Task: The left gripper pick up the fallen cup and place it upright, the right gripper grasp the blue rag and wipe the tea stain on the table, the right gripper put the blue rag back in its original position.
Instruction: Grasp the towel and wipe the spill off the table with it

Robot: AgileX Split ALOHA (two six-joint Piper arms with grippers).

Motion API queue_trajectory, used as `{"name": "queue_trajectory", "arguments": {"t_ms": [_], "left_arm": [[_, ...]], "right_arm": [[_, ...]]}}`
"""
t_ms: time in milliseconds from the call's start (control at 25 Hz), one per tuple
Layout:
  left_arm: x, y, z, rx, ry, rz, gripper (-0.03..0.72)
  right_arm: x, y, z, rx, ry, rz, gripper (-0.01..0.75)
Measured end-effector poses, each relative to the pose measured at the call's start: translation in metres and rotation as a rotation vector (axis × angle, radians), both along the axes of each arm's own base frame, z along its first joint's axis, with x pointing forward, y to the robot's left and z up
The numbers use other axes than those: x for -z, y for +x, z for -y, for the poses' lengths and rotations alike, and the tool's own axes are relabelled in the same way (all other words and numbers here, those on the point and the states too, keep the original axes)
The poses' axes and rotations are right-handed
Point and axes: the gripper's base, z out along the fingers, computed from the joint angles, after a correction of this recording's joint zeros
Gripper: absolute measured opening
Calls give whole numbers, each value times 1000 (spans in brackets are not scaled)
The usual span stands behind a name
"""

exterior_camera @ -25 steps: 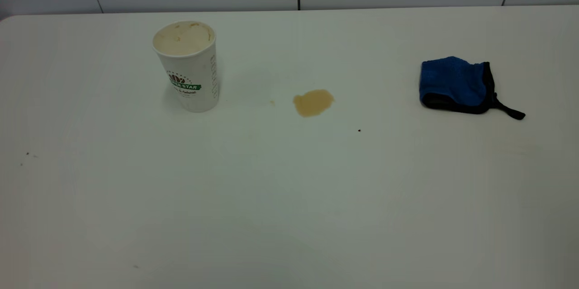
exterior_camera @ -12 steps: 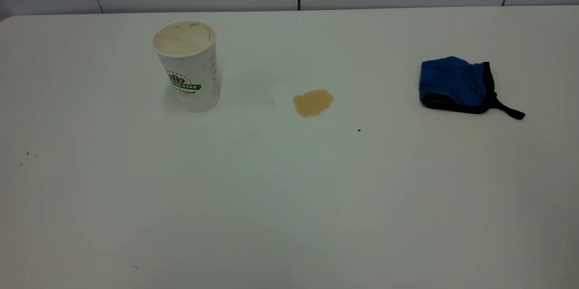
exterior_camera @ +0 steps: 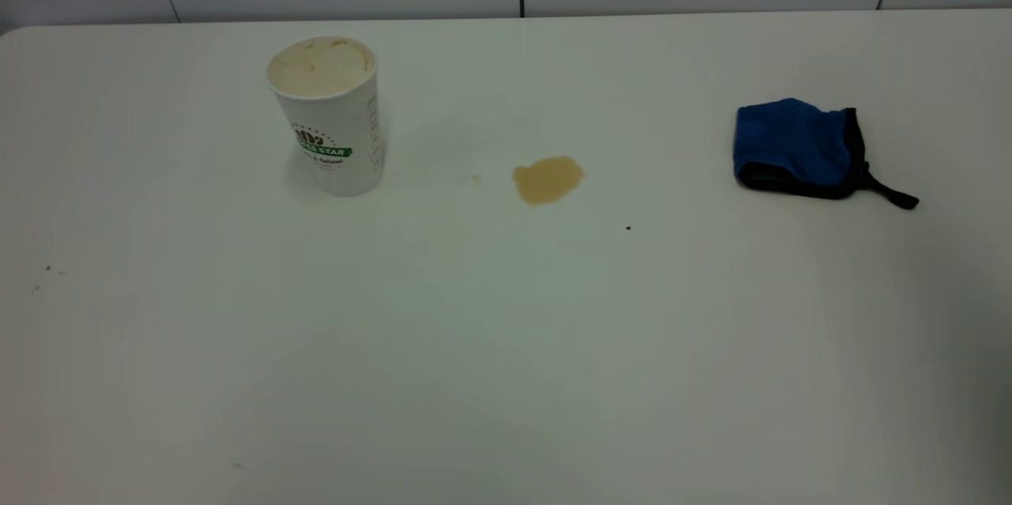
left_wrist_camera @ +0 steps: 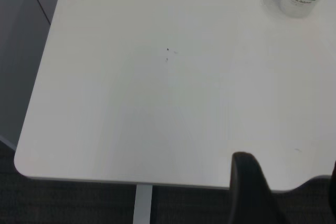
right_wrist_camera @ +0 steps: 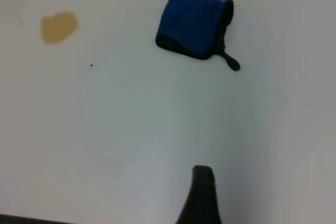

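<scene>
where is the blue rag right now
In the exterior view the blue rag lies on the right side of the table, well right of the tea stain; no gripper touches it.

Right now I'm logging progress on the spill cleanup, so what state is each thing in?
cup: upright, free of any gripper, inside stained beige.
tea stain: unwiped on the table, between cup and rag.
blue rag: bunched, lying untouched, strap trailing.
left gripper: off the exterior view, over the table's near edge, holding nothing.
right gripper: short of the rag, holding nothing.
</scene>
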Motion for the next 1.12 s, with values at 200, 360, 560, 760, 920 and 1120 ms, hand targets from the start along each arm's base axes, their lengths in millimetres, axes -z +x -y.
{"name": "queue_trajectory", "arguments": {"t_ms": [200,360,560,760,920,1120], "left_arm": [[0,0,0,0,1,0,402],[0,0,0,0,1,0,402],[0,0,0,0,1,0,402],[0,0,0,0,1,0,402],[0,0,0,0,1,0,402],[0,0,0,0,1,0,402]], "right_arm": [[25,86,1,-13,12,-144,724],[59,141,-3,-36,7,-251,724],[115,203,-19,-77,-22,-337,724],[193,257,-22,-76,-32,-434,721],[243,287,-23,-78,-35,-481,711],[274,315,-24,-92,-48,-465,703]]}}
